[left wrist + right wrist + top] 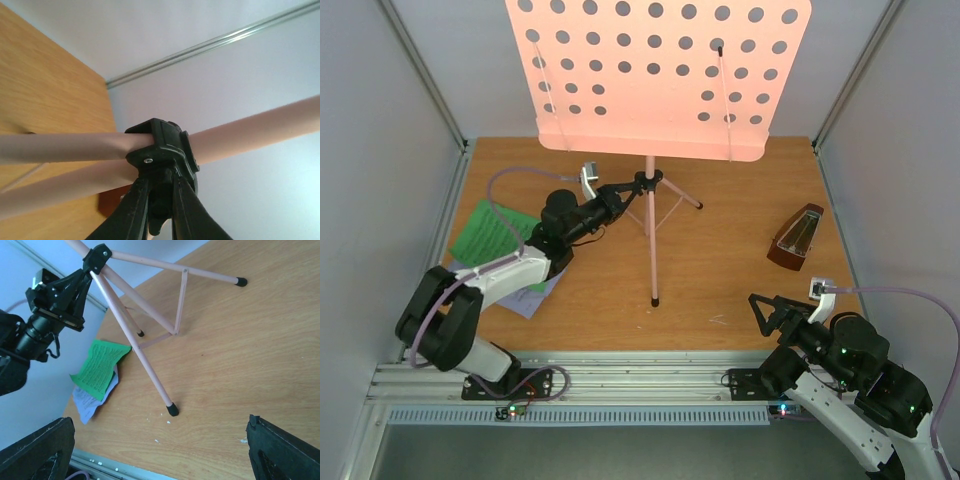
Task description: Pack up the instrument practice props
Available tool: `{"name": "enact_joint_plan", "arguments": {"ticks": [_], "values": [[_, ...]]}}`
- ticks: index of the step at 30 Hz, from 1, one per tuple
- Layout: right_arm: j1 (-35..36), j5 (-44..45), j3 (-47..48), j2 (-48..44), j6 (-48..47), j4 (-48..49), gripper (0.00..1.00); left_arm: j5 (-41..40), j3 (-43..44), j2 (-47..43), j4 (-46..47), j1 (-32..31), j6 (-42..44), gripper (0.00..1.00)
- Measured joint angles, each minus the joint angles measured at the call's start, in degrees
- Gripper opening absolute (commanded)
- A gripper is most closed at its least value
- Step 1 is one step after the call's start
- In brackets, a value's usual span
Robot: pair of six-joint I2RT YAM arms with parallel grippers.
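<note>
Pale walls close in a wooden table on three sides, with a metal rail along the near edge where both arms are bolted. Standing upright in the middle is the pink stand; its three black-tipped legs are spread on the wood and its perforated desk looms at the top of the overhead view. The left gripper reaches in from the left, and its fingers are pressed together on the black hub where the legs meet the pole, pinching it from the side. Beneath that arm, near the table's left edge, lie the sheets: a green page on top of a pale lavender one, slightly fanned, partly hidden by the arm in the overhead view but clear from the right wrist. The metronome sits well apart from the stand, over by the right edge, its reddish-brown body narrowing to a point. The right gripper hangs near the front right corner, short of the metronome, its jaws spread wide and nothing between them but bare wood.
</note>
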Motion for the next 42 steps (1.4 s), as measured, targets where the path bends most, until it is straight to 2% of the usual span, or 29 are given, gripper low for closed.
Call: {"name": "enact_joint_plan", "arguments": {"ticks": [5,7,9,12,16,19,21,24,28,33,37,42], "values": [[0.0,0.0,0.1,0.0,0.3,-0.3,0.95,2.4,-2.1,6.1,15.0,0.1,-15.2,0.01],[0.0,0.0,0.1,-0.1,0.3,-0.7,0.95,2.8,-2.5,7.6,18.6,0.1,-19.1,0.01],[0.0,0.0,0.2,-0.2,0.3,-0.9,0.95,3.0,-2.7,8.2,20.0,0.2,-21.1,0.05],[0.0,0.0,0.3,-0.2,0.3,-1.0,0.95,3.0,-2.7,8.2,20.2,0.2,-22.2,0.21],[0.0,0.1,0.7,-0.2,0.3,-1.2,0.95,3.1,-2.8,7.8,18.1,0.2,-22.0,0.51],[0.0,0.1,0.9,-0.2,0.3,-1.2,0.95,2.8,-3.8,6.6,15.8,0.6,-20.6,0.66],[0.0,0.1,0.9,-0.2,0.3,-1.3,0.95,2.5,-4.9,4.3,12.5,1.0,-19.1,0.71],[0.0,0.1,0.9,-0.2,0.3,-1.3,0.95,0.7,-6.7,-1.7,5.3,1.7,-14.0,0.75],[0.0,0.1,0.9,-0.2,0.3,-1.2,0.96,-3.2,-7.3,-11.3,-3.0,2.2,-3.4,0.75],[0.0,-0.1,0.8,-0.2,0.2,-0.6,0.95,-5.4,-7.1,-20.0,-9.7,2.1,18.5,0.74],[0.0,-0.4,0.3,-0.2,-0.5,0.0,0.96,-4.5,-7.0,-21.2,-13.3,-0.2,38.1,0.73],[0.0,-0.6,0.3,-0.2,-1.1,0.8,0.97,-5.9,-7.0,-21.2,-16.6,-6.7,61.1,0.73]]}}
